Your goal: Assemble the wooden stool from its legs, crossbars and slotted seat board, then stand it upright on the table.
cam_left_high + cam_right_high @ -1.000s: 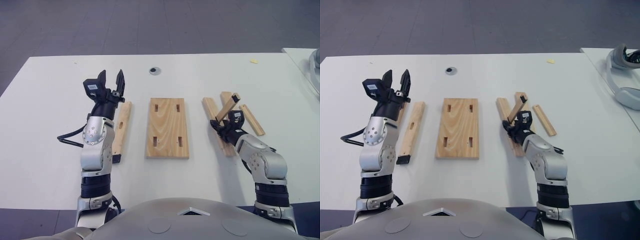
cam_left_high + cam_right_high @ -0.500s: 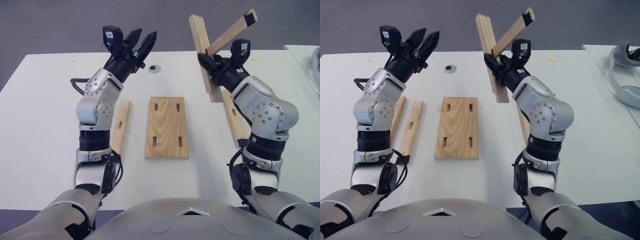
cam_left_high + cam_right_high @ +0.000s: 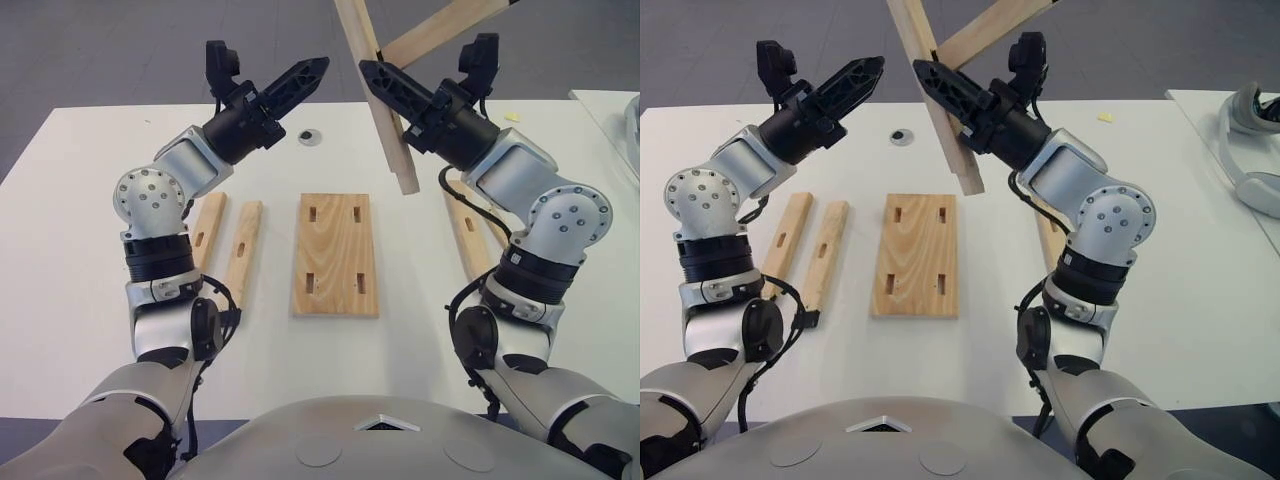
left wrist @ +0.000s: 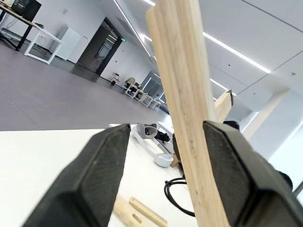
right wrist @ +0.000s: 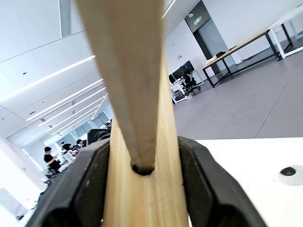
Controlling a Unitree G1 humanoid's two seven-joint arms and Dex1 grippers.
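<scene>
Right gripper [image 3: 375, 78]: jaws clamped on the leg [image 3: 397, 150], raised high over the worktop [image 3: 80, 250], with a crossbar [image 3: 440, 25] plugged into it.
Left gripper [image 3: 315, 68]: jaws apart, just beside the leg, seemingly not touching.
Seat board [image 3: 335, 255]: flat below, slots up.
Technique: the left gripper should close squarely on the leg before any pressing, to avoid levering the joint.

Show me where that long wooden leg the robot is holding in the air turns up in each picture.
Left eye view: the leg slants down from top centre.
Right eye view: leg slants down, left of top centre.
Left wrist view: leg stands tall, right of centre.
Right wrist view: leg at centre, clamped in the right gripper.
Shared landmark: the crossbar pegged into it.
</scene>
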